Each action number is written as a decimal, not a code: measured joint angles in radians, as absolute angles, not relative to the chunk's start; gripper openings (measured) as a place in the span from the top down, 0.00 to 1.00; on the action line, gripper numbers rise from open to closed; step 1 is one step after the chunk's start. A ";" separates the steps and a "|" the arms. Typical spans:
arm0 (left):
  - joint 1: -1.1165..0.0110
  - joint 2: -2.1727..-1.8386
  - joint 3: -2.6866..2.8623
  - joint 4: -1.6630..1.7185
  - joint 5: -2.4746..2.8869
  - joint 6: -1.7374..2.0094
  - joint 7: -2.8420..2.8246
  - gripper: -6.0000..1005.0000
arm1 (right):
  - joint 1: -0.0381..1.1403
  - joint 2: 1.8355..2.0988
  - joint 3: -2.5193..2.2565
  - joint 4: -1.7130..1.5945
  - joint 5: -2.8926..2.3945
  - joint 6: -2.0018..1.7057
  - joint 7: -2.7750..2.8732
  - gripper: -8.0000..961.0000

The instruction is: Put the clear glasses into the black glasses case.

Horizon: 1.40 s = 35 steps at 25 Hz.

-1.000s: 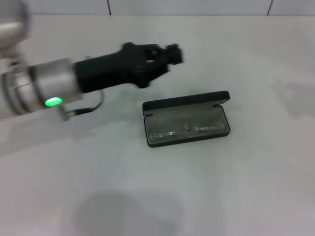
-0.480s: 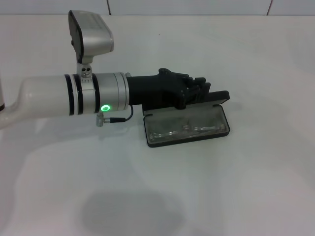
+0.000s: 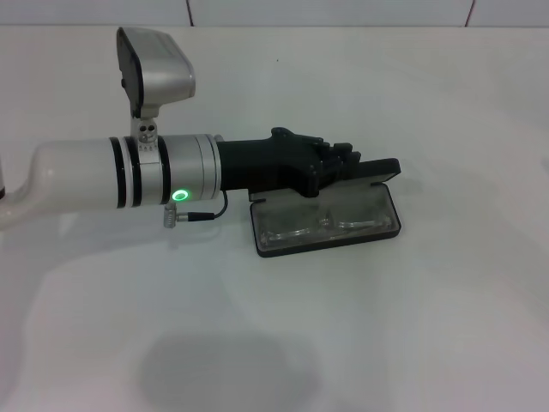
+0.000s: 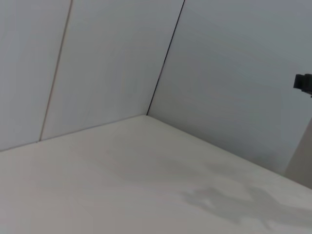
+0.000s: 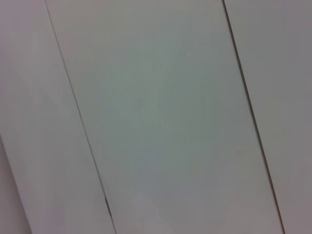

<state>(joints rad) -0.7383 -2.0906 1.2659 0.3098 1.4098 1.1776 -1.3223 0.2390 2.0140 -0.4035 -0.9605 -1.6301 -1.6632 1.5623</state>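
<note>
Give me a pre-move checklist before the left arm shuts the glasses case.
1. Glasses in the case: ok. The clear glasses lie inside the tray of the black case.
2. Nothing sticking out over the rim: cannot tell; the clear arms are hard to make out against the lining.
3. Lid free to swing: ok. It stands open along the far edge, nothing else beside it.
4. Left gripper placed at the lid: ok. It sits over the lid's far edge.
5. Left gripper contact and finger state: cannot tell from the head view; its wrist view shows only table and wall.
6. Right arm out of the way: ok in the head view; its wrist view shows only wall.
</note>
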 joint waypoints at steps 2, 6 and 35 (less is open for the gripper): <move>-0.738 -2.091 1.267 0.309 1.422 1.177 -1.323 0.83 | 0.244 2.014 -0.403 -0.956 -1.631 -1.663 1.561 0.84; -0.742 -2.091 1.267 0.308 1.463 1.176 -1.335 0.83 | 0.248 2.014 -0.406 -0.945 -1.632 -1.663 1.554 0.84; -0.717 -2.099 1.410 0.319 1.504 1.212 -1.337 0.82 | 0.249 2.015 -0.427 -0.900 -1.630 -1.674 1.545 0.83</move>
